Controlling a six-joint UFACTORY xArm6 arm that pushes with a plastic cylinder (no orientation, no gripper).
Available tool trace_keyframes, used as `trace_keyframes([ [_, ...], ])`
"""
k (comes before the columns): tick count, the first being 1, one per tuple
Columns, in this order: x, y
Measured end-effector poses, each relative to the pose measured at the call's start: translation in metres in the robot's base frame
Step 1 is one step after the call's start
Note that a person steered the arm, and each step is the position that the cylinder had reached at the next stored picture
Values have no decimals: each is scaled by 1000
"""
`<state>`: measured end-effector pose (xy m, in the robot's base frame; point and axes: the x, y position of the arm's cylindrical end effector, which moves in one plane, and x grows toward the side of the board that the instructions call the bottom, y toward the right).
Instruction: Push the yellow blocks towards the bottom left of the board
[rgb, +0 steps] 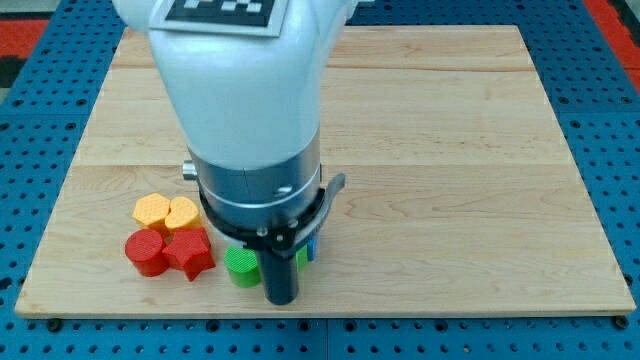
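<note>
Yellow blocks (167, 212): touching pair above the red blocks (170, 251), already low left.
Tip (281, 300): you see it right, by the green block (241, 266).
Pincer: none, only rod.
Next: you circle above, push down-left.

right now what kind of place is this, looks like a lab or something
Probably a robotics lab bench set up for block-pushing tests. A wooden board lies on a blue perforated table, small coloured blocks such as the yellow blocks sit on it, and a robot arm carries a printed marker.

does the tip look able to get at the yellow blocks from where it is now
Probably yes, with a detour: my tip sits by the green block, and the red blocks lie between it and the yellow blocks.
</note>
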<state>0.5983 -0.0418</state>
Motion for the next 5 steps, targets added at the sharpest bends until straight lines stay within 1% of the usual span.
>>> trace_keyframes([
  [1,-4,-2],
  [2,19,-7],
  [3,19,-12],
  [4,-2,-12],
  [5,-2,-14],
])
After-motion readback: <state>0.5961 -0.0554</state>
